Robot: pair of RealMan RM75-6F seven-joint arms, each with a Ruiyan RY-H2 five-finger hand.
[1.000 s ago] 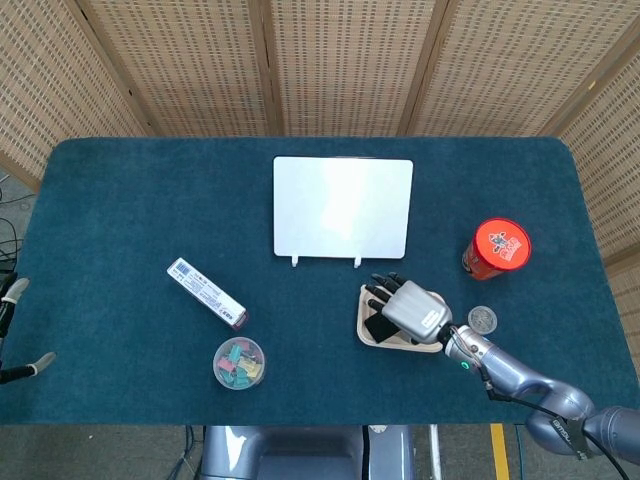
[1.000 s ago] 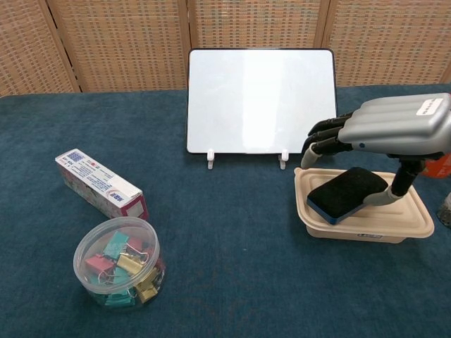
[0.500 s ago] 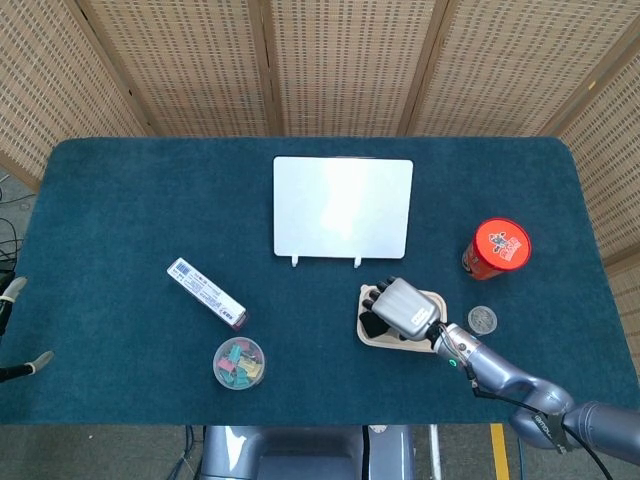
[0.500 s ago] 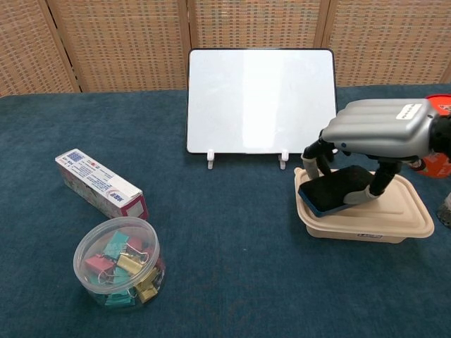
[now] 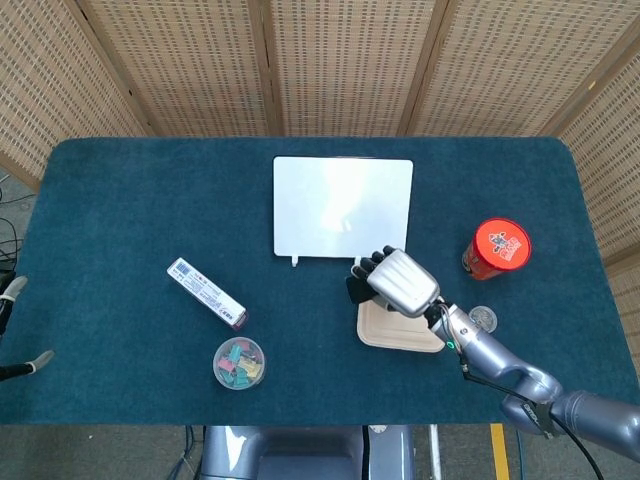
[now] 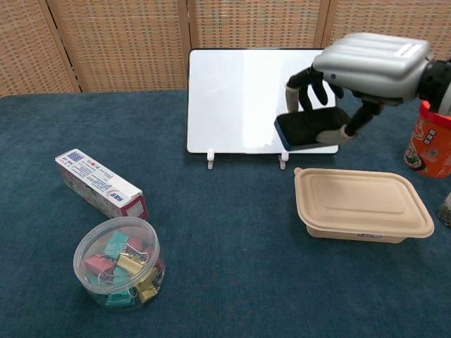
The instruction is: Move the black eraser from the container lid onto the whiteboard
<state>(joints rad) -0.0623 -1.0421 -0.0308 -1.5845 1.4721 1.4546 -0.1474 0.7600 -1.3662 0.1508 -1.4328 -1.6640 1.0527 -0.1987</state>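
Observation:
My right hand [image 6: 370, 56] [image 5: 400, 282] grips the black eraser [image 6: 310, 129], which has a blue edge, and holds it in the air above the table. In the chest view the eraser hangs in front of the lower right part of the whiteboard [image 6: 239, 91] [image 5: 330, 205]. The beige container lid [image 6: 363, 204] [image 5: 395, 328] lies bare on the table below the hand. In the head view the eraser is mostly hidden under the hand. My left hand [image 5: 15, 330] shows only as fingertips at the far left edge.
A red can [image 6: 428, 144] [image 5: 497, 248] stands right of the lid. A small round jar [image 5: 483, 319] sits near it. A white and red box [image 6: 99, 184] and a clear tub of binder clips [image 6: 120, 264] lie at the left.
My right hand has closed on the eraser, lifted it off the container lid and carried it up and toward the whiteboard. The lid is now bare.

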